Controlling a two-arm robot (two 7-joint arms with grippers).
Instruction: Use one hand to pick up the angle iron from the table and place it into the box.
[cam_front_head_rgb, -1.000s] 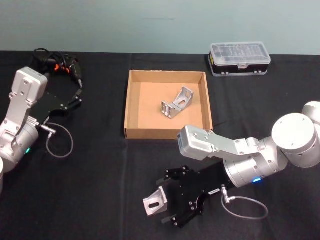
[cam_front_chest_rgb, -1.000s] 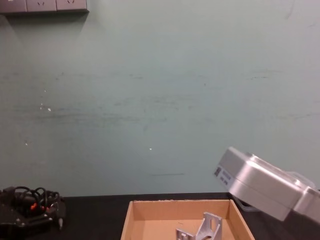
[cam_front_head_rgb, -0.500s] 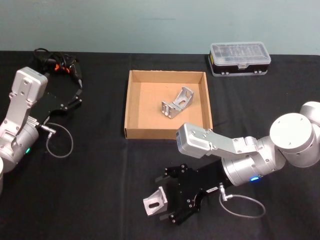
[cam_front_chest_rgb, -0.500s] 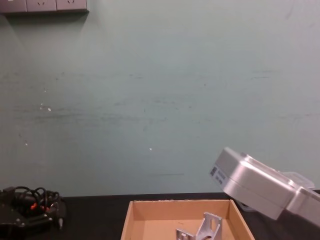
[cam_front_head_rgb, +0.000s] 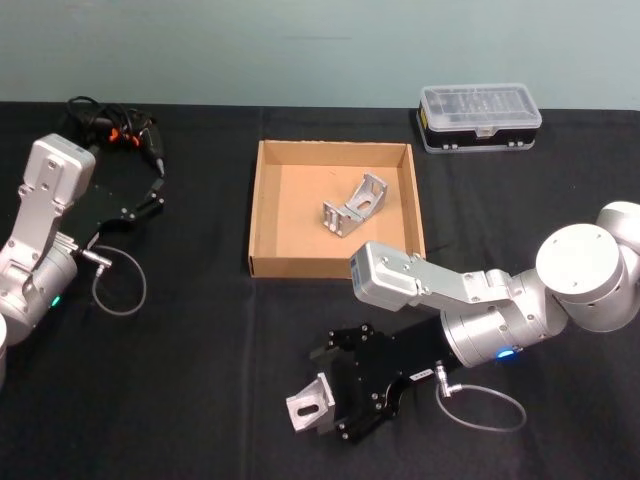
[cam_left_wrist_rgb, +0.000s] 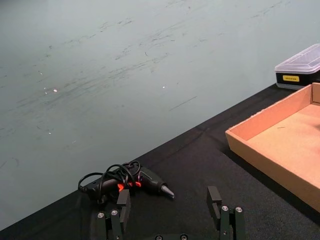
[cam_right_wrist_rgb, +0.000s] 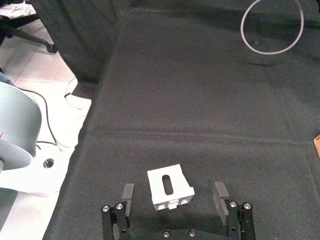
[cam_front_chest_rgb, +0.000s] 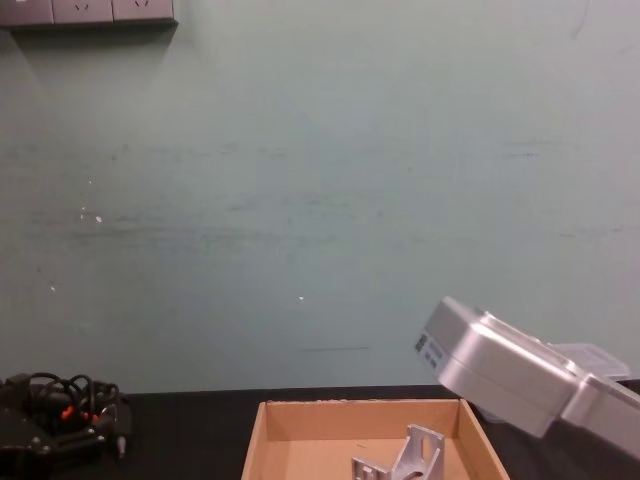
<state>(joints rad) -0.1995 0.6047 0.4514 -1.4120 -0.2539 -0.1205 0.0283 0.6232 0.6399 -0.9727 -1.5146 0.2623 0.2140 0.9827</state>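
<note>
bracket on the tabletop: small metal angle bracket (cam_front_head_rgb: 310, 402) lying on the black tabletop (cam_front_head_rgb: 200, 330), near the front edge and well short of the box. In the right wrist view it sits right between the two jaws, slot face up (cam_right_wrist_rgb: 170, 187).

right gripper: right gripper (cam_front_head_rgb: 330, 395) is down low around it, jaws wide open with a gap on both sides of the bracket, nothing gripped yet.

left gripper: left gripper (cam_front_head_rgb: 140, 205) is parked far off on the left side of the tabletop, jaws open and empty, just short of a black power tool wrapped in cables (cam_left_wrist_rgb: 125, 181).

box: tan cardboard box (cam_front_head_rgb: 262, 215) sits further back in the middle, and there's already another bracket (cam_front_head_rgb: 355, 205) lying inside it.

how it'll handle: my guess is rigid, fairly light for its size, hard bare metal so kinda slick. It won't squash, but it could skate or twist on the cloth if only one jaw touches first.

where to grab: I'd pinch across the two side edges of the slotted plate, centred, so it doesn't pivot.

labels: clear-lidded case (cam_front_head_rgb: 480, 118) behind the box has a yellow sticker (cam_left_wrist_rgb: 291, 78), too small to read. There's also a sticker on the arm's silver housing (cam_front_chest_rgb: 432, 348), unreadable.
</note>
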